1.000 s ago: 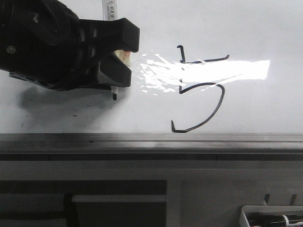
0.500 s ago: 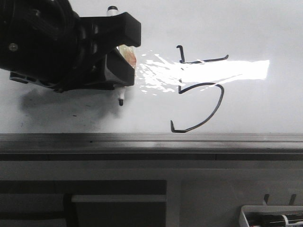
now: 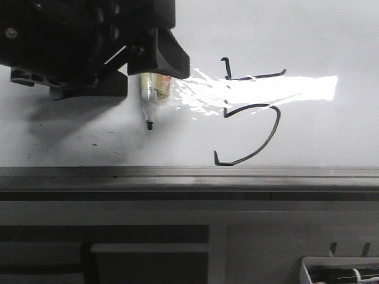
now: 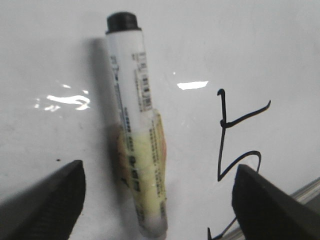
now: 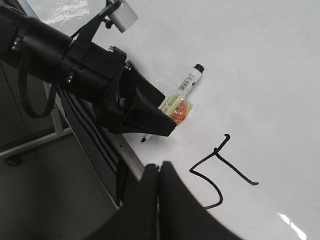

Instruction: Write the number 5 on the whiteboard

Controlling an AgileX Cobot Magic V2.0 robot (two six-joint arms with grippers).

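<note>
The number 5 point(image 3: 276, 121) is drawn in thin black line on the whiteboard point(image 3: 331, 35), with a bright glare patch across the figure. A white marker point(image 3: 148, 100) with a yellowish label lies flat on the board to the left of the figure, its tip toward the rail. My left gripper point(image 3: 145, 71) hovers over it, open, with neither finger touching the barrel. In the left wrist view the marker point(image 4: 137, 145) lies between the spread fingers point(image 4: 50, 200), and the number 5 point(image 4: 220, 160) is beside it. My right gripper point(image 5: 159, 166) is shut and empty, held back away from the number 5 point(image 5: 216, 151).
A grey aluminium rail point(image 3: 189, 173) runs along the board's near edge, with a grey cabinet front point(image 3: 266, 236) below it. A white tray point(image 3: 337, 273) holding markers sits at the lower right. The left arm point(image 5: 75, 65) stretches over the board's edge.
The left gripper held the marker and has opened and lifted away. The marker now lies free on the board.
</note>
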